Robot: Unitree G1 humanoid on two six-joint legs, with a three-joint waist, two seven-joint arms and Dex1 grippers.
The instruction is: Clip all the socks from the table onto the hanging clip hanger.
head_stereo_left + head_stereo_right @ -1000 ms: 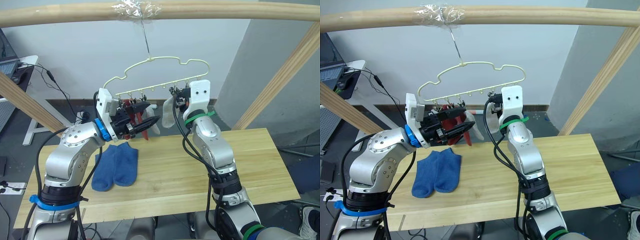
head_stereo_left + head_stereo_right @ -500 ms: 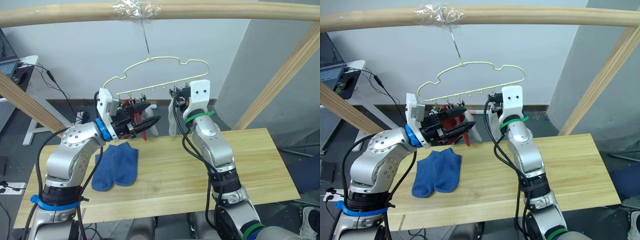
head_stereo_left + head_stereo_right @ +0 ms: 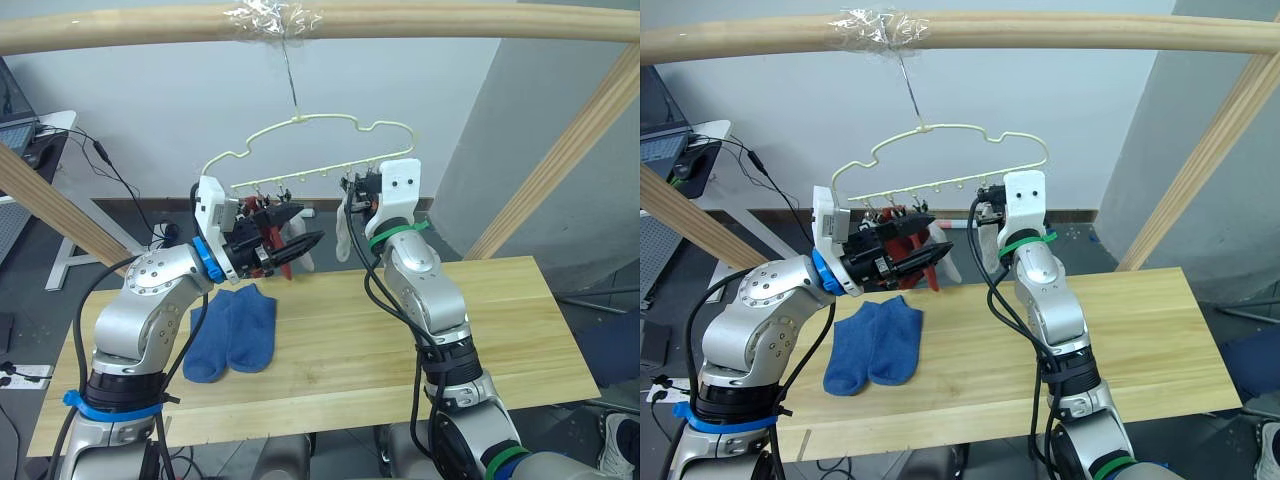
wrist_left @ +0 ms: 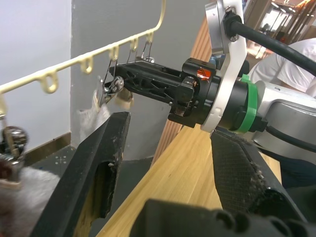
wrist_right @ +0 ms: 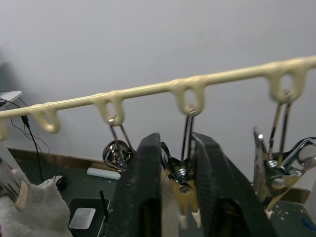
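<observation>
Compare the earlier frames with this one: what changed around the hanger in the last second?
The light grey sock by the right gripper swung from a slant to hanging nearly straight down, and the clip hanger tilted slightly. The right fingers stayed pinched on a clip. The left gripper, open, and the blue socks on the table kept their places.

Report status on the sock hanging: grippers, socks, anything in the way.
Right gripper shut on a clip of the hanger, grey sock hanging there. Left gripper open beside it. Blue socks on table. No obstruction visible.
</observation>
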